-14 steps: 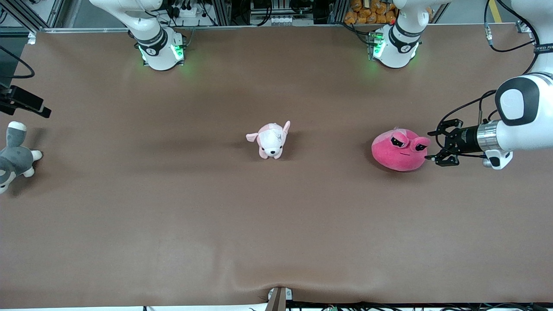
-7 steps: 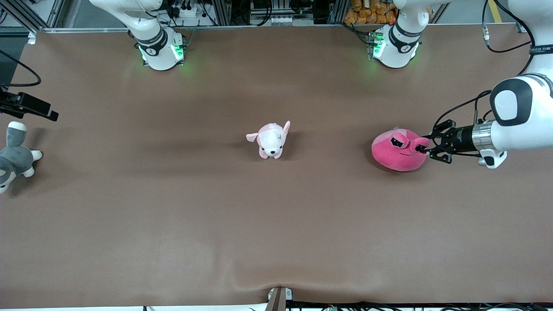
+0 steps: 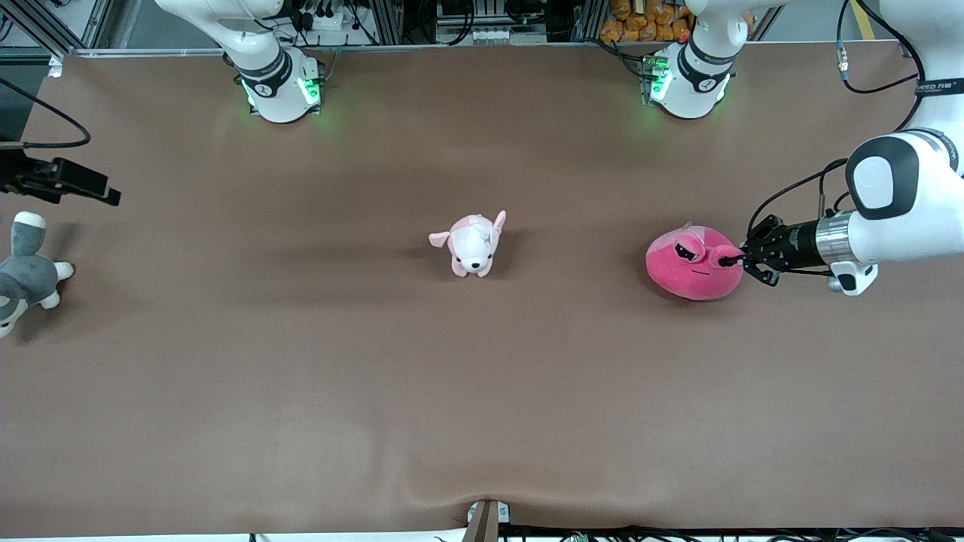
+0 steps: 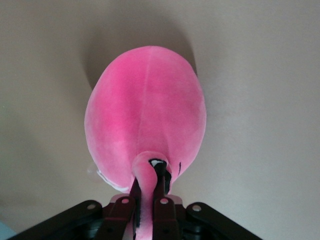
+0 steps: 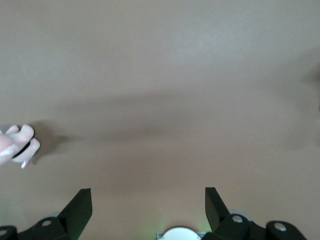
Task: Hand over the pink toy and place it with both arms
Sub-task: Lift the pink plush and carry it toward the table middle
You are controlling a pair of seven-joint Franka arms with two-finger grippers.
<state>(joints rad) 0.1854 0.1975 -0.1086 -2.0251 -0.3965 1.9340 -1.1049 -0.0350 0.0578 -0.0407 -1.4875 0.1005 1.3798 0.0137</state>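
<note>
The hot-pink blob toy (image 3: 689, 271) rests on the brown table (image 3: 482, 391) toward the left arm's end. My left gripper (image 3: 734, 261) points mostly down above the table, shut on the bulging eye at the toy's edge. In the left wrist view the toy (image 4: 145, 115) fills the middle and a pink fold is pinched in the left gripper (image 4: 148, 176). My right gripper (image 3: 105, 194) hangs open and empty over the right arm's end of the table; in its wrist view the right gripper (image 5: 148, 196) is spread wide over bare table.
A pale pink-and-white puppy plush (image 3: 473, 245) sits mid-table, also showing in the right wrist view (image 5: 17, 145). A grey-and-white plush (image 3: 22, 278) lies at the right arm's end, near the right gripper.
My left gripper moved in to the pink toy and shut on its eye bulge, nudging the toy slightly. My right gripper drifted a little toward the table's middle.
</note>
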